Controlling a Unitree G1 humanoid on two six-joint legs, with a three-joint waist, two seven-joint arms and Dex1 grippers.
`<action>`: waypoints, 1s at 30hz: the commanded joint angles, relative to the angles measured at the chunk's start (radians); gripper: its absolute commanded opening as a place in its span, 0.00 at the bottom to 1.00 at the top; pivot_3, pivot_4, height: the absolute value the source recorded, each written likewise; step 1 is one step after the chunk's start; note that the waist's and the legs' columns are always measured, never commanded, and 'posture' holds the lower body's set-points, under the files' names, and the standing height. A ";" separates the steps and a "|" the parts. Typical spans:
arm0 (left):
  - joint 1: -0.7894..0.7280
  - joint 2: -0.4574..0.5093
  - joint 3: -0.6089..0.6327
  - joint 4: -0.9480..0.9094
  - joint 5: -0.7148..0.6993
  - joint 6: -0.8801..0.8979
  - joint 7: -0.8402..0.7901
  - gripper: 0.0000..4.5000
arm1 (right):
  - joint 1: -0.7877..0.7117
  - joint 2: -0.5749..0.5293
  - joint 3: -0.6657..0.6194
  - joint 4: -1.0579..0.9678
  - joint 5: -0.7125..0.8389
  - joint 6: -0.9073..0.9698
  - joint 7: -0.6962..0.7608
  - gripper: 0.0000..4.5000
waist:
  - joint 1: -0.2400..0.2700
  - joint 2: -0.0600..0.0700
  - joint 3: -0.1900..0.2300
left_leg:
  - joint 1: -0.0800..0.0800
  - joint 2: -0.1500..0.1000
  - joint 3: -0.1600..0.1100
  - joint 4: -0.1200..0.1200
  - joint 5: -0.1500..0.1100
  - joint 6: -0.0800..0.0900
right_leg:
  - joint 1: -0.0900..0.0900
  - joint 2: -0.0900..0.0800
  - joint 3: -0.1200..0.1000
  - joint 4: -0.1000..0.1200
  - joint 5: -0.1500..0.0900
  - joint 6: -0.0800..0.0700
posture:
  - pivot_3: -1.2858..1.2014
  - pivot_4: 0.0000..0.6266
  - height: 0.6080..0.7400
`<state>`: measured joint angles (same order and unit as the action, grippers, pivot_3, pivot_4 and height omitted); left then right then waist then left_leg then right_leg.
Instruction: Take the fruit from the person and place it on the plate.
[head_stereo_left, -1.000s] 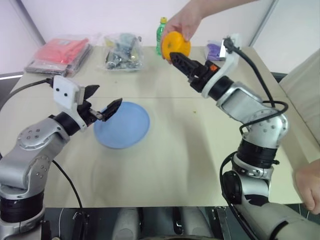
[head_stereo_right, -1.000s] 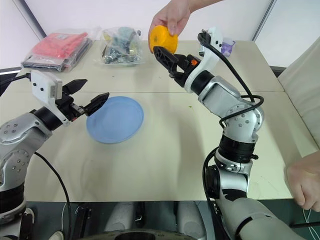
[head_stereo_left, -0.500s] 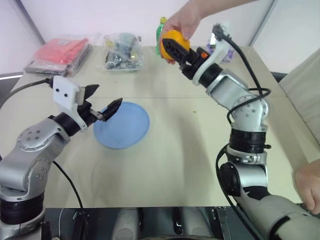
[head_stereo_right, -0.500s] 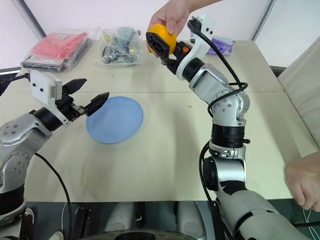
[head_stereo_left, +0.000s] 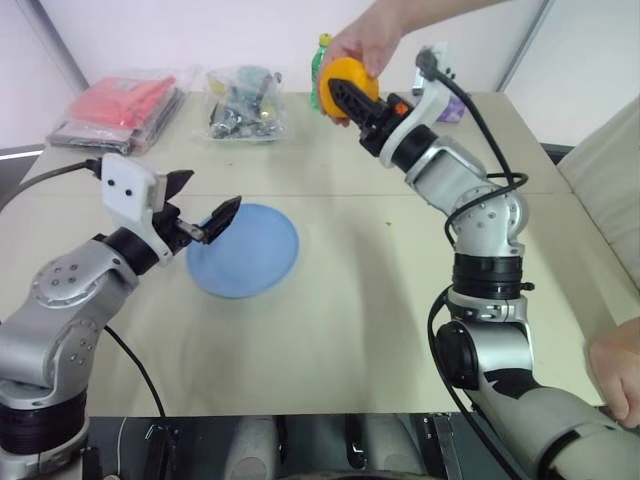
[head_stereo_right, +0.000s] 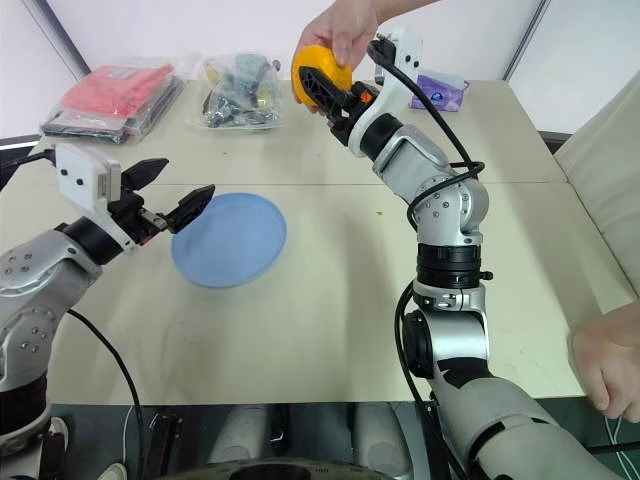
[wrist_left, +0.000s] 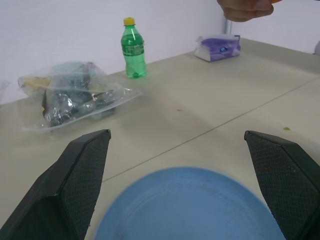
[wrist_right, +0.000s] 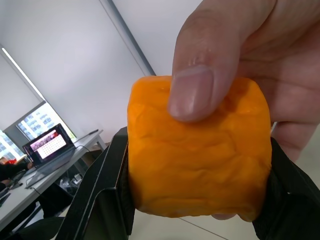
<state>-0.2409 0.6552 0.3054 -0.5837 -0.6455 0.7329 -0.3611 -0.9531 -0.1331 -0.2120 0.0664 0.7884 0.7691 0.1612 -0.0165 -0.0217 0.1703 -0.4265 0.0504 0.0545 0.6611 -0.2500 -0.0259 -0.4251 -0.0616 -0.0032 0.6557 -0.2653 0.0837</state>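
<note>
A person's hand holds the orange fruit up over the far side of the table, thumb pressed on its front. My right gripper is raised to it and shut on the fruit, one black finger on each side. The hand still grips it. The light-blue plate lies flat on the table at the left. My left gripper hovers open well above the table by the plate's left edge, holding nothing.
At the table's far edge stand a green bottle, a clear bag of small items, red packets and a purple tissue pack. Another hand rests at the near right.
My right gripper reached up and slightly left to the fruit and closed its fingers on it. The left arm and the plate stayed put.
</note>
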 joint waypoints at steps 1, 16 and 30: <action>0.000 -0.002 0.030 -0.031 -0.006 -0.009 0.009 1.00 | -0.036 0.003 0.002 -0.030 0.000 -0.003 0.008 0.48 | 0.000 0.000 0.000 | 0.000 0.000 0.000 0.000 0.000 0.000 | 0.000 0.000 0.000 0.000 0.000 0.000 | 0.52 0.24 0.93; 0.235 0.065 0.270 -0.109 -0.057 0.058 -0.006 1.00 | 0.188 0.046 0.520 0.024 -0.371 -0.041 0.166 0.48 | -0.004 0.000 0.000 | 0.000 0.000 -0.002 -0.003 0.000 0.000 | -0.002 0.000 0.001 -0.001 0.000 0.000 | 0.52 0.24 0.93; 0.286 0.072 0.298 -0.118 -0.060 0.055 0.001 1.00 | 0.195 0.136 0.598 0.206 -0.585 -0.219 0.270 0.79 | -0.003 0.000 0.000 | 0.000 0.000 -0.002 -0.003 0.000 0.000 | -0.002 -0.001 0.000 -0.002 0.000 0.000 | 0.52 0.24 0.93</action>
<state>0.0598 0.7087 0.5847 -0.6715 -0.7036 0.7988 -0.3638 -0.7476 -0.0170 0.4122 0.2926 0.2073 0.5705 0.4219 -0.0193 -0.0218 0.1702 -0.4265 0.0504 0.0524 0.6577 -0.2500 -0.0260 -0.4267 -0.0625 -0.0031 0.6533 -0.2654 0.0832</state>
